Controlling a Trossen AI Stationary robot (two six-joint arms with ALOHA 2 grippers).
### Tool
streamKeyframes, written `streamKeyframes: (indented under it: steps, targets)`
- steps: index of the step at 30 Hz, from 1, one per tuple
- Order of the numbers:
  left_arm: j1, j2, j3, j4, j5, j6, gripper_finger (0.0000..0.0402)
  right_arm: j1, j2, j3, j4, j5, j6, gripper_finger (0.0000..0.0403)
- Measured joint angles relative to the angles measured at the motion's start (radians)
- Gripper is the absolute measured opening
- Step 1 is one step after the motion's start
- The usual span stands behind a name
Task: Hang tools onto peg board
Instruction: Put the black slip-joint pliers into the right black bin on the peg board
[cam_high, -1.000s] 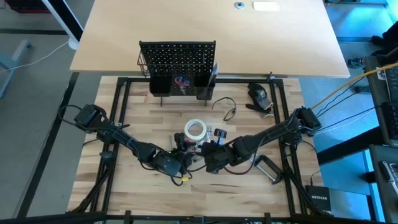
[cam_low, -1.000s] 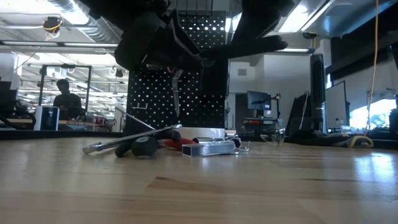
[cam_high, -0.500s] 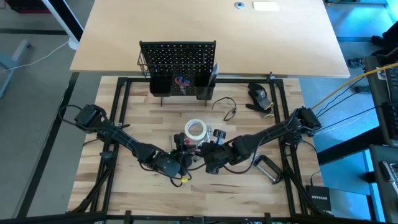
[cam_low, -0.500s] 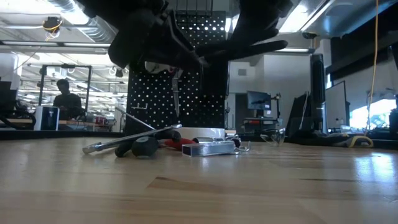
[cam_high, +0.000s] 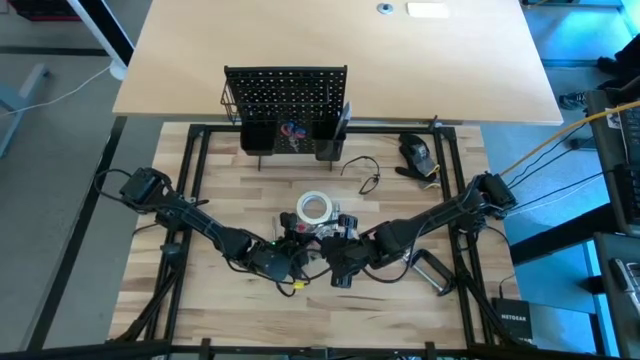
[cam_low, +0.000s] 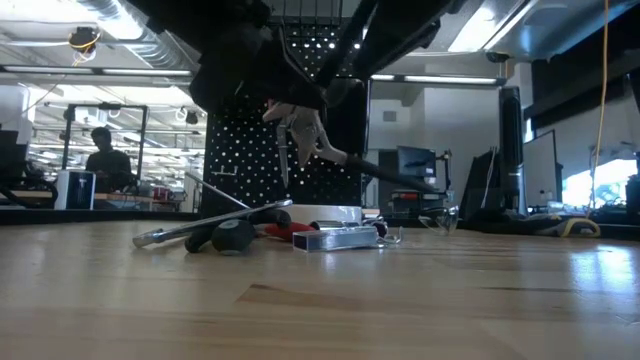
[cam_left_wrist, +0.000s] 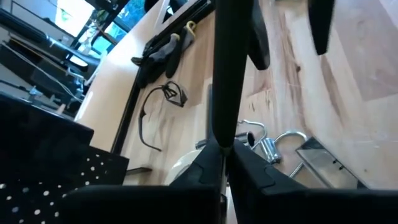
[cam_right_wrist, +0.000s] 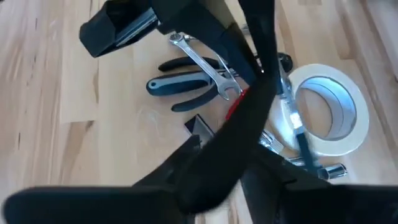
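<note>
Pliers (cam_low: 380, 172), gripped in left jaws, above table (cam_low: 450, 300)

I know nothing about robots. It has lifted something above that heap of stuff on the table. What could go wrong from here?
1. The left tool is shut on only one slim handle of the black-handled pliers. They hang tilted, so they could twist or slip out and drop among the tape roll and wrench on the table.
2. The right tool sits very close beside the left one, so the arms might bump when they separate.
</note>
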Motion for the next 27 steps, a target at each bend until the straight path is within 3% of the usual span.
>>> streamKeyframes:
  steps: [9,14,18,23,27]
  targets:
    - [-0.005,-0.013,0.0,-0.01,0.015,-0.018,0.0003,0.022,-0.103,0.001,-0.19,-0.038,0.022,0.0152]
    - [-0.02,-0.072,0.0,-0.021,0.016,-0.061,0.0002,0.108,-0.161,0.001,-0.382,0.105,0.069,0.0156]
    - [-0.022,-0.142,-0.046,-0.021,0.048,-0.109,0.0002,0.183,-0.181,-0.012,-0.429,0.245,0.106,0.0156]
    - [-0.021,-0.253,-0.168,0.086,0.088,-0.146,0.0002,0.231,-0.292,-0.183,-0.373,0.316,0.19,0.0156]
    - [-0.02,-0.369,-0.279,0.236,0.141,-0.151,0.0002,0.23,-0.439,-0.413,-0.193,0.325,0.24,0.0156]
